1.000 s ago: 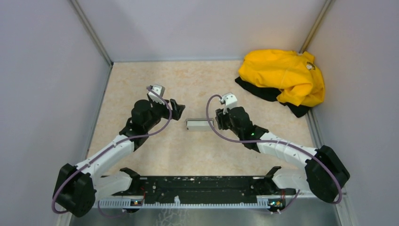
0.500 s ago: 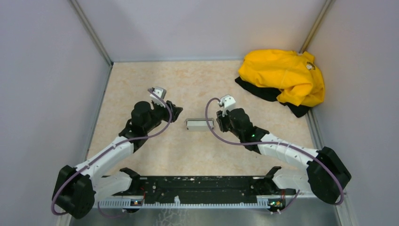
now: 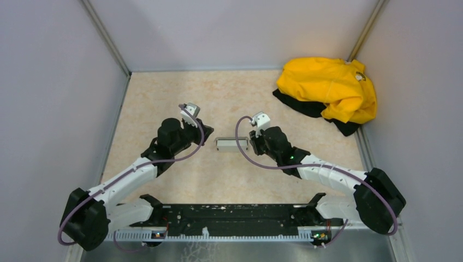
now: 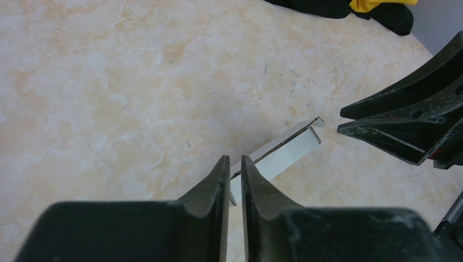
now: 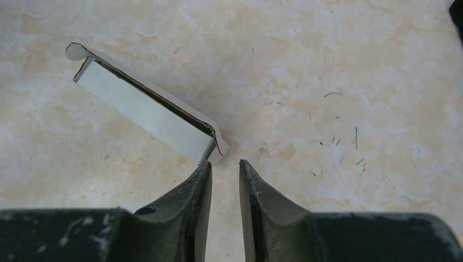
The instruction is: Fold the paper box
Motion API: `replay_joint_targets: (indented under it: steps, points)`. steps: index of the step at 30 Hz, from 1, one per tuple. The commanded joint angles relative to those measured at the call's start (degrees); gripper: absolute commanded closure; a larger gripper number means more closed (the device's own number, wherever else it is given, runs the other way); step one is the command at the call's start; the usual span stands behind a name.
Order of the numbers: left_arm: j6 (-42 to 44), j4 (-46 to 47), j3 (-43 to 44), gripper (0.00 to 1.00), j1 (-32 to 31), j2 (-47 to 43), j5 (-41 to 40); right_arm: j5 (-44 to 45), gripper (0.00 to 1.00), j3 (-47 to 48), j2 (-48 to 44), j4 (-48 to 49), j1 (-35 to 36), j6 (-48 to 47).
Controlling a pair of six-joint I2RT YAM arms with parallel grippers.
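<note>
Pale grey walls (image 3: 54,82) are seen around a beige marbled desk (image 3: 164,98). Nearest, a black rail (image 3: 229,215) is seen along the desk's edge, with the 2 arm bases at its ends. Both arms are angled inward toward the middle of the desk.

The left end effector (image 3: 206,132) is held well above the desk, its fingers drawn almost together with only a thin slit between them. In the left wrist view the near end of the paper box (image 3: 232,143) is seen beyond the fingertips, and it is not pinched. The right end effector (image 3: 252,142) is set at the box's opposite end, its fingers slightly spread with nothing between them. The box's corner is seen just beside 1 fingertip (image 5: 205,169).

The box is laid flat as a long, narrow shape between the 2 end effectors, and a dark gap is seen along 1 long edge. Farther back, in the right rear corner, a yellow garment (image 3: 327,87) is heaped over dark cloth (image 3: 306,108), well apart from the box.
</note>
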Motion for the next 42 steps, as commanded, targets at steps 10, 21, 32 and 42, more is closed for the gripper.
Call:
replay_joint_targets:
  steps: [10, 21, 32, 42]
  points:
    - [-0.7, -3.8, 5.5, 0.77, -2.5, -0.7, 0.8, 0.1, 1.0, 1.8, -3.1, 0.6, 0.5, -0.6]
    - [-1.9, -4.3, 6.8, 0.5, -4.4, -2.3, 3.1, -0.6, 0.55, 2.1, -4.5, -0.3, 0.5, -0.2]
    - [1.2, -6.1, 5.2, 0.42, -7.4, 0.8, -5.9, -1.7, 0.6, 4.7, 1.3, 1.6, 0.5, -1.5]
    - [3.0, -5.7, 2.7, 0.55, -7.9, -0.7, -9.6, -1.0, 0.7, 6.1, 5.0, 3.1, 0.5, -2.1]
